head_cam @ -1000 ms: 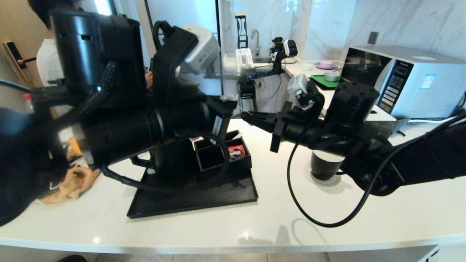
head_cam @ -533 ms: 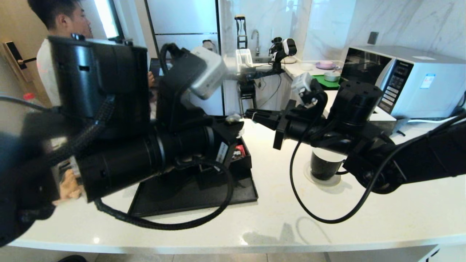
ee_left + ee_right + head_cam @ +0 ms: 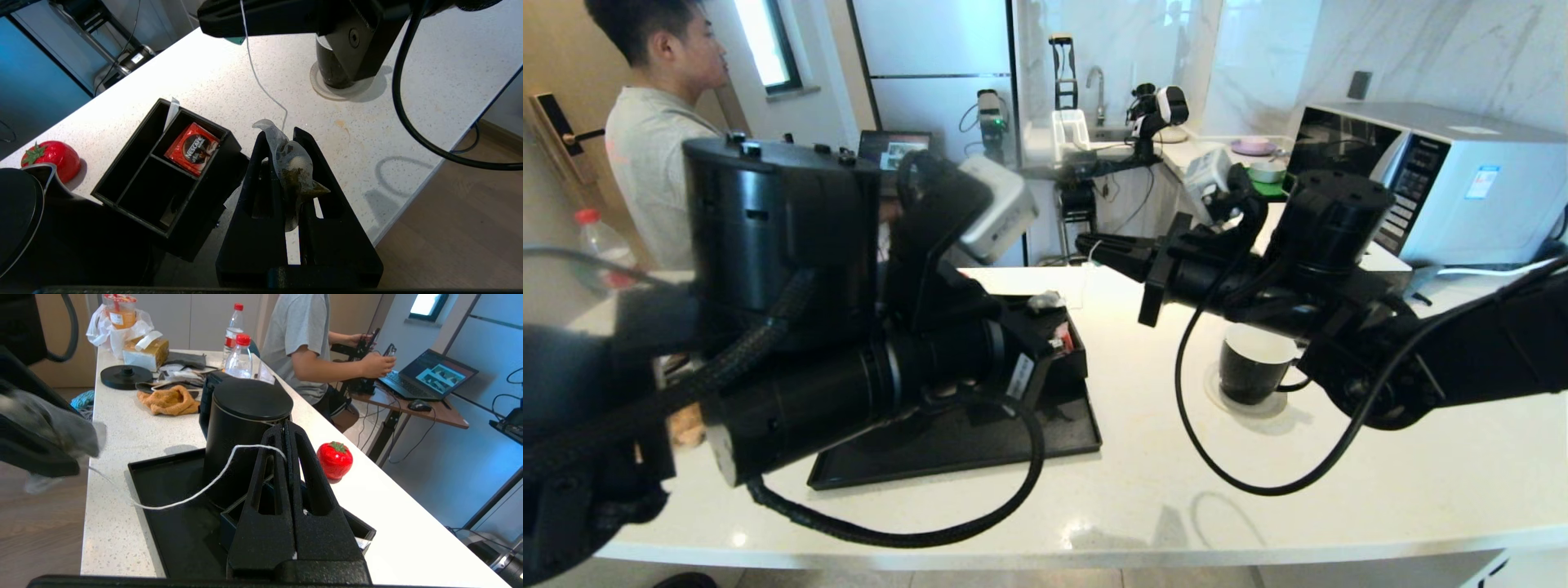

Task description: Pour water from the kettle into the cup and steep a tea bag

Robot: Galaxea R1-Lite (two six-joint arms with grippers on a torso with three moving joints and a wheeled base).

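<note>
My left gripper (image 3: 281, 134) is shut on the tea bag (image 3: 292, 163), a grey translucent pouch with dark leaves, held above the black tray. Its white string (image 3: 261, 87) runs up to my right gripper (image 3: 220, 16), which is shut on the string near the teal tag (image 3: 235, 40). In the head view the right gripper (image 3: 1088, 242) hovers higher than the left gripper (image 3: 1049, 309), left of the cup (image 3: 1252, 367). The black cup, white inside, stands on the counter below my right arm. The tall black kettle (image 3: 245, 428) stands on the tray; my left arm hides it in the head view.
A black tray (image 3: 980, 457) carries a compartment box (image 3: 135, 192) holding a red sachet (image 3: 192, 143). A red tomato-shaped object (image 3: 335, 460) sits behind it. A microwave (image 3: 1445, 180) stands far right. An orange cloth (image 3: 167, 401), bottles (image 3: 241, 355) and a seated person (image 3: 654, 122) are on the left.
My left gripper has sunk lower with the tea bag while the right gripper has risen a little with the string, so the two have drawn apart.
</note>
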